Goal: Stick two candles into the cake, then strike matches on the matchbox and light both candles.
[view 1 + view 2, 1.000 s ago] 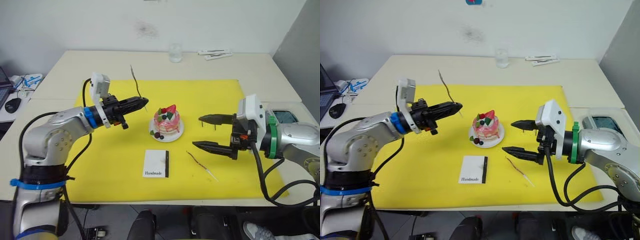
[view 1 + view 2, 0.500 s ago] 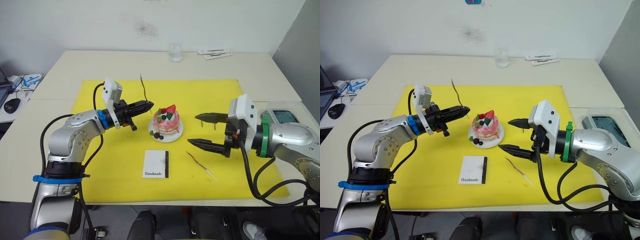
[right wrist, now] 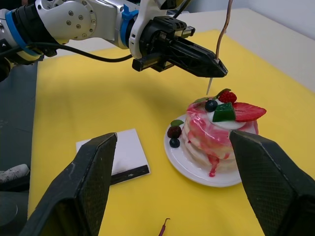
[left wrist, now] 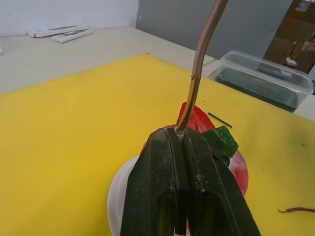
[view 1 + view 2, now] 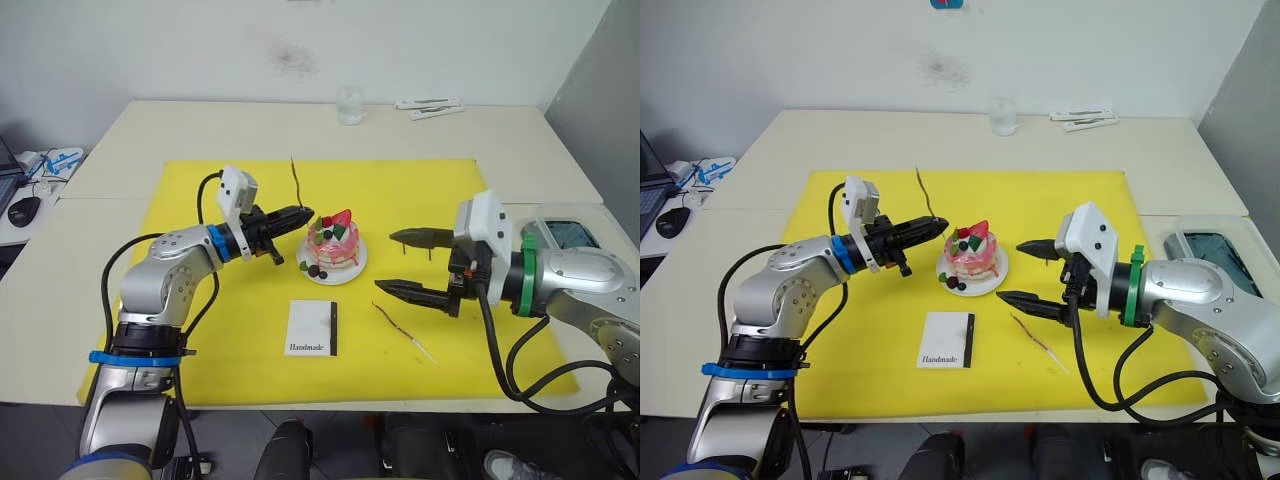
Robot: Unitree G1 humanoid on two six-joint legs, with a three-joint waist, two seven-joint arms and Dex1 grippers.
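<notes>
1. Pinching one candle (image 5: 295, 181) by its lower end, the left gripper (image 5: 306, 214) has its jaws pressed tight together at centre frame, the wavy stick rising upright from the tips.
2. Just right of those tips sits the cake (image 5: 333, 243) on its white plate (image 5: 350, 271), mid-frame on the yellow mat (image 5: 200, 350); the candle's pale lower end hangs just above the back of the cake top, not touching it, in the right wrist view.
3. Right of the cake, the right gripper (image 5: 400, 262) hovers with jaws spread wide and holding nothing, both fingers pointing toward the cake.
4. A second candle (image 5: 402, 330) lies flat on the mat at lower centre-right, below the lower jaw and apart from it.
5. The matchbox (image 5: 313, 327) rests flat below the cake, its black strip along the right edge.
6. A match (image 4: 219, 119) lies on the mat beyond the cake in the left wrist view.
7. At upper centre a glass (image 5: 350, 104) stands on the bench (image 5: 500, 130).
</notes>
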